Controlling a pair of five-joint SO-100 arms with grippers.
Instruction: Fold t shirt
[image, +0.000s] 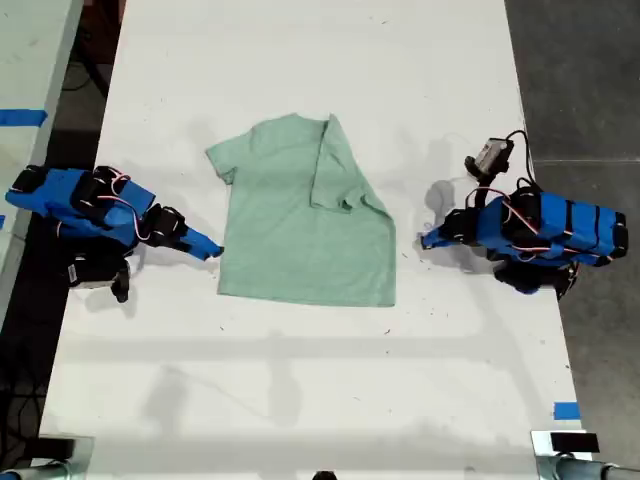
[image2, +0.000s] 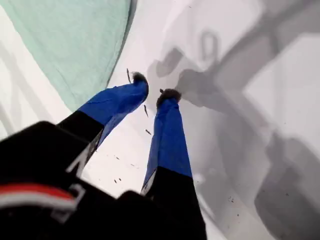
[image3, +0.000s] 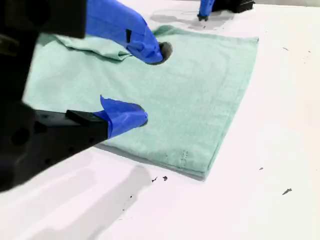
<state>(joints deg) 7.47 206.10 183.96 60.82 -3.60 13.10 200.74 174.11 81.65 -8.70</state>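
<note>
A: T shirt (image: 300, 230), one, flat on the white table (image: 300, 400), a little above centre of the exterior view. Neck toward the top edge, hem toward the bottom. The sleeve on the exterior view's right (image: 335, 170) is folded in over the chest; the other sleeve (image: 220, 160) lies out flat.

B: Claws?

A: Two arms, one on each side of the shirt. My second gripper (image: 212, 252) comes in from the exterior view's left, at the shirt's lower side edge. Its wrist view has the jaws about half open above the cloth (image3: 190, 100), nothing between them. I cannot tell if the tips touch the fabric.

B: And the other?

A: My first gripper (image: 425, 240) is on the exterior view's right, near the shirt but apart from it, over bare table. Jaws parted by a narrow gap, holding nothing. The shirt's edge (image2: 75, 40) shows just beside the tips.

B: Anything in the way?

A: Nothing lies on the shirt. Beside the arm on the exterior view's right, one small grey module on a black cable (image: 490, 155). Two strips of blue tape: one (image: 20, 117) on the neighbouring surface at the left edge, one (image: 566, 410) at the lower right. Dark specks are scattered on the tabletop.
</note>
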